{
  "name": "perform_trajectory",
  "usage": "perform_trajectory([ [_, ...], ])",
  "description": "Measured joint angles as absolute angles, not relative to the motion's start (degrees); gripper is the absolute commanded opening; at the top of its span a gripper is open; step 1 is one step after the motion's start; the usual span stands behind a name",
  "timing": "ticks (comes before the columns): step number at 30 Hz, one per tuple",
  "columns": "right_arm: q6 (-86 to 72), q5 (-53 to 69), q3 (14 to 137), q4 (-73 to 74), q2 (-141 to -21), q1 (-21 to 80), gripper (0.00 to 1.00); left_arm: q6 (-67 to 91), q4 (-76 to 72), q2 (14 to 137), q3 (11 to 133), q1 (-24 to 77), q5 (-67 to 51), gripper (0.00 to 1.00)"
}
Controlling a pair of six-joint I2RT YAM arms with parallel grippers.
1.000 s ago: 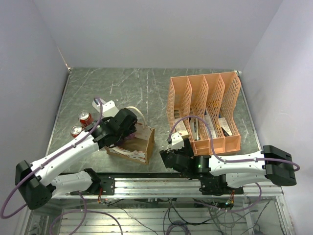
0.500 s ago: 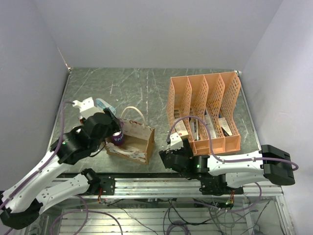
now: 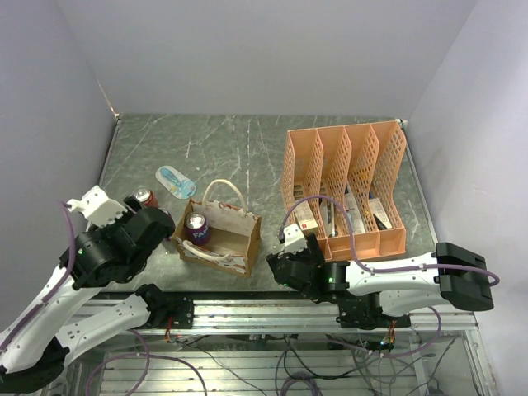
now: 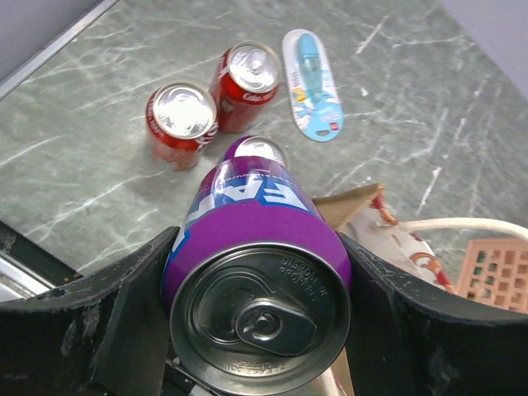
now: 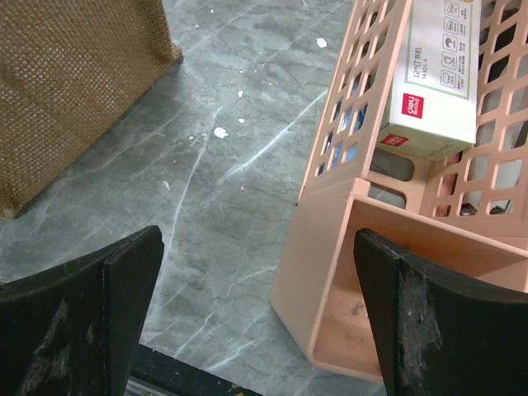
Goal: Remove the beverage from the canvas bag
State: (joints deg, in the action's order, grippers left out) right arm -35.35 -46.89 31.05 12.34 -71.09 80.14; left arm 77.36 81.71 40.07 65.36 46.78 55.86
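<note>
- The left gripper is clamped on a purple beverage can. White letters "FA" show on its side, and its pull-tab top faces the wrist camera.
- The can hangs at the left end of the canvas bag; whether its base is clear of the bag's rim cannot be told.
- Two red Coca-Cola cans stand upright, touching, on the table left of the bag.
- A flat blue-and-white packet lies beyond the bag; its print is too small to read.
- The right gripper is spread wide over the table right of the bag.
- An orange file rack further right holds a white "deli" box.
</note>
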Motion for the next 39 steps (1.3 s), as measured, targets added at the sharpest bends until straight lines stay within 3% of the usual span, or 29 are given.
perform_trajectory([
  [20, -35.62, -47.57, 31.92, 13.21, -72.12, 80.51, 1.0, 103.35, 86.46, 42.87, 48.82, 46.76, 55.51, 0.07],
  [39, -35.73, -47.37, 31.88, 13.17, -70.87, 80.79, 1.0, 112.38, 85.21, 49.41, 41.01, 46.76, 53.41, 0.07],
])
